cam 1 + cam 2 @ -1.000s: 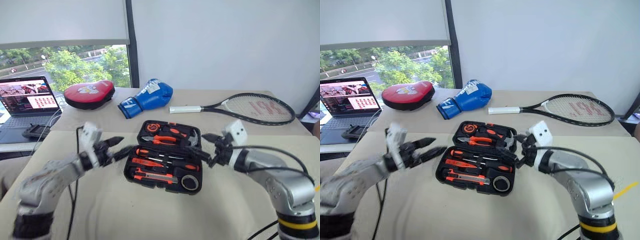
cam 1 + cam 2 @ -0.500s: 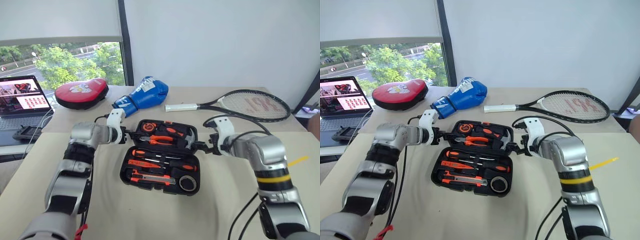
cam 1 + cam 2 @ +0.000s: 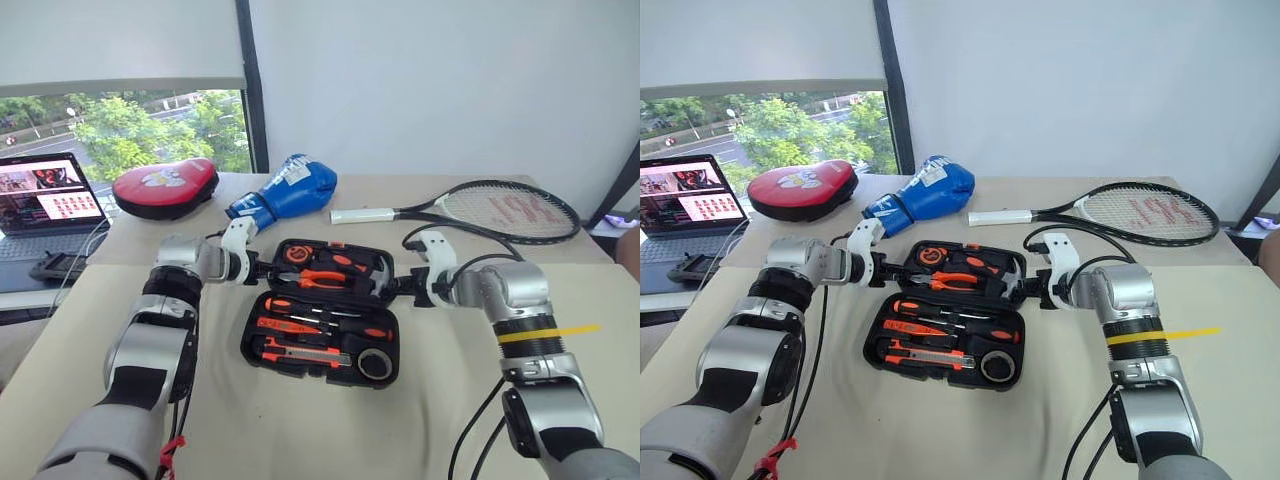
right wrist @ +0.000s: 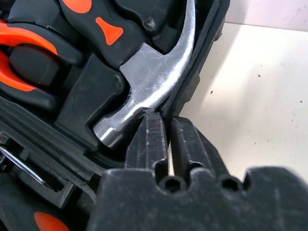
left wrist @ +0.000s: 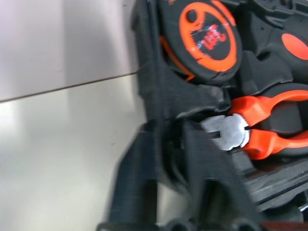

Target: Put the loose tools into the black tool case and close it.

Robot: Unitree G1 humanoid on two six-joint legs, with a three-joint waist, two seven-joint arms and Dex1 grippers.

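- Closing the black tool case (image 3: 322, 320), which lies open mid-table with tools slotted in, looks like the step in hand.
- Left gripper (image 3: 262, 268) pinches the lid's left rim; right gripper (image 3: 400, 287) pinches its right rim beside the hammer (image 4: 154, 86).
- Swing both sides together, evenly, so the lid doesn't twist.

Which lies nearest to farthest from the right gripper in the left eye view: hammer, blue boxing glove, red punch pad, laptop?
1. hammer, in the case lid beside the right gripper
2. blue boxing glove, far table, centre-left
3. red punch pad, further left
4. laptop, left edge
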